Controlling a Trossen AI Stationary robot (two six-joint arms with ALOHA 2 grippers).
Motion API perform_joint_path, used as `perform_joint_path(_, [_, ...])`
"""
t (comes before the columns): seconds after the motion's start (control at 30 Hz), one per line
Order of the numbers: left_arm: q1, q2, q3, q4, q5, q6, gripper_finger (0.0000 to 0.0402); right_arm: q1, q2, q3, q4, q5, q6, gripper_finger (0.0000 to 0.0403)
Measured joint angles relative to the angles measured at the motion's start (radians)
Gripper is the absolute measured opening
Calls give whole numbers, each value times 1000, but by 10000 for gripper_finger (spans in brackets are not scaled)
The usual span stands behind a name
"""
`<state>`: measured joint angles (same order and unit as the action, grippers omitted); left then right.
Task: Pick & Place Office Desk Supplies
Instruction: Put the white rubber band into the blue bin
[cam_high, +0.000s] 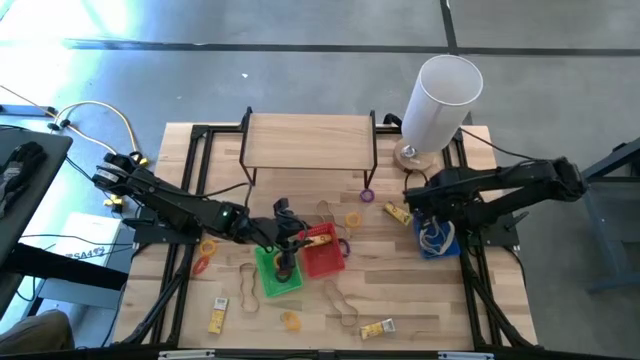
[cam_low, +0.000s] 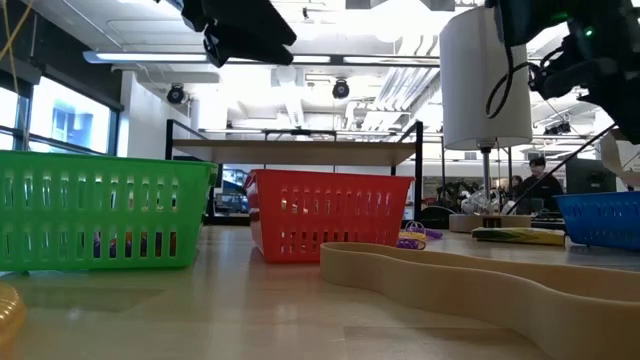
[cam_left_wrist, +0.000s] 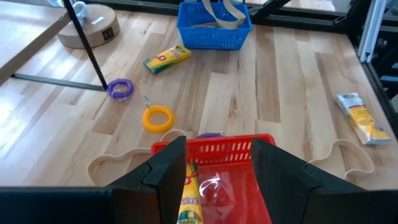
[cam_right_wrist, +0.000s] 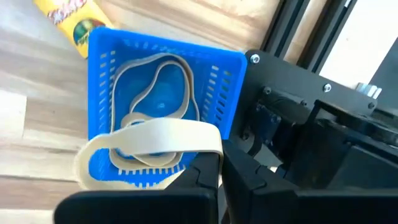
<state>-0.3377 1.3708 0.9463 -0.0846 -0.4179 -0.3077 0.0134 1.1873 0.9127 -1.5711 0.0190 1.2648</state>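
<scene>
- The left gripper (cam_left_wrist: 214, 180) hangs spread open straight above the red basket (cam_left_wrist: 214, 151); a yellow packet (cam_left_wrist: 188, 199) lies directly beneath it, its long axis running along the fingers.
- The right gripper (cam_right_wrist: 219, 171) is clenched on a tan rubber band (cam_right_wrist: 152, 138), which droops straight over the blue basket (cam_right_wrist: 106, 56) beneath it.
</scene>
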Motion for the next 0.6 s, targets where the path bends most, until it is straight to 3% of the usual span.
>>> perform_joint_path(0.6, [-34, 0, 0, -32, -1, 11, 174, -96, -1, 0, 0, -1, -74, 3])
